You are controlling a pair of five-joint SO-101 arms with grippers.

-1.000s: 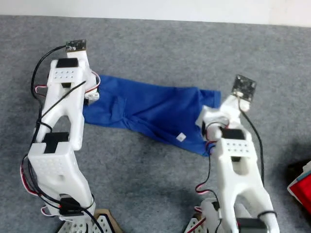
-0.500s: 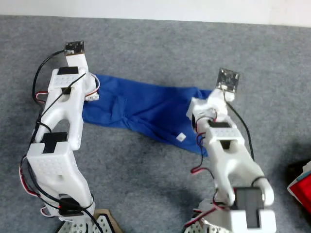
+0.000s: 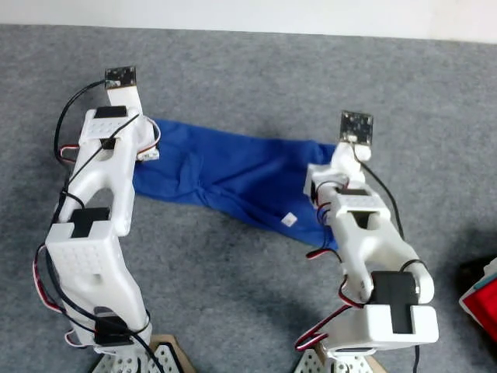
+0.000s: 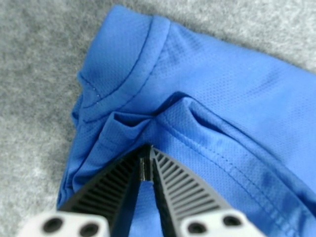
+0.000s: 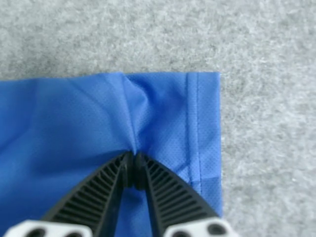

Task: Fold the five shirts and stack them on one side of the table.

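Where the grey, felt-like tabletop point(image 3: 256, 70) spreads under the rig, one shirt point(image 3: 233, 167) lies near its middle. It is blue fine-mesh knit, rumpled into a long strip, with stitched hems. Two arms of white blocky plastic stand over its ends. Two grippers, each with black ribbed fingers, are noted. The left gripper point(image 4: 146, 165) is clamped on a raised fold beside a banded hem. The right gripper point(image 5: 133, 170) is pinched on a pleat near a hemmed corner. One small white tag point(image 3: 289, 220) sits on the shirt's near edge.
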